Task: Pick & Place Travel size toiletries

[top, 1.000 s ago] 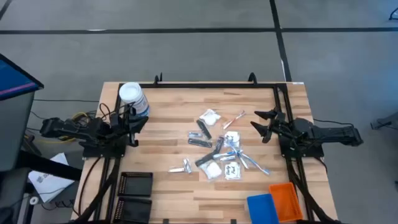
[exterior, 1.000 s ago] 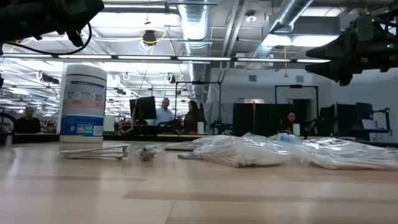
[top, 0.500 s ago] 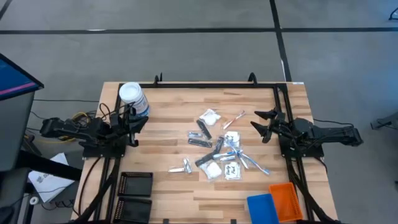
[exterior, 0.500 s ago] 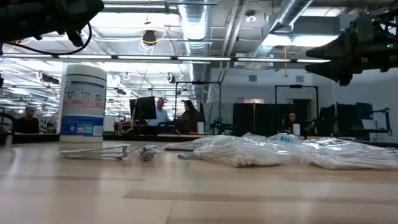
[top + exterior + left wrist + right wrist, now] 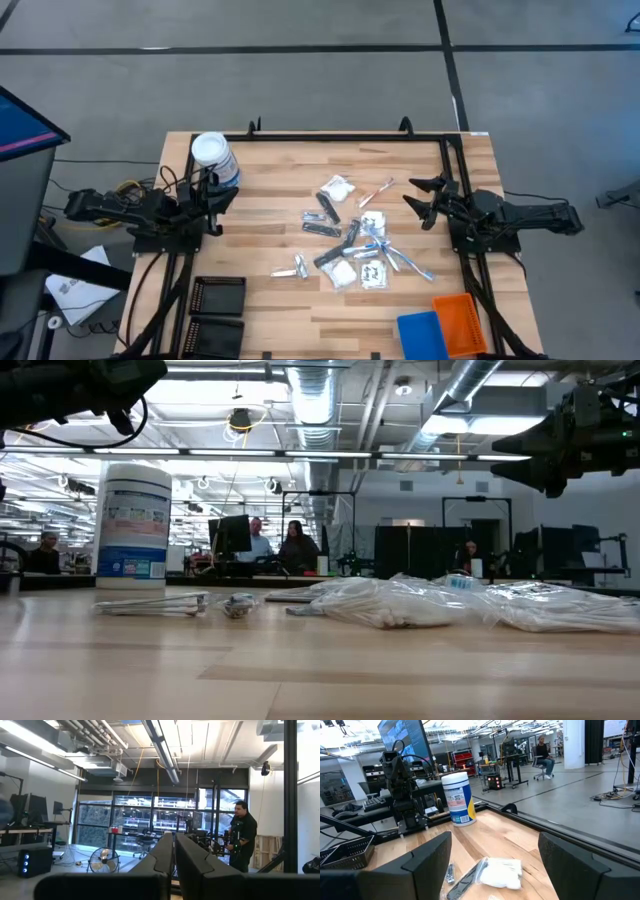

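Observation:
The travel size toiletries lie in a loose pile on the wooden table's middle and right: white sachets, dark sticks, clear-wrapped toothbrushes and a silvery piece. My left gripper hovers shut at the table's left edge beside the jar, tipped upward toward the room. Raised above the table's right edge, my right gripper stands open and level, facing the pile. Neither touches anything.
A white-lidded round jar stands at the far left, close to my left gripper. Black trays sit at the near left; a blue tray and an orange tray at the near right. People sit in the room beyond.

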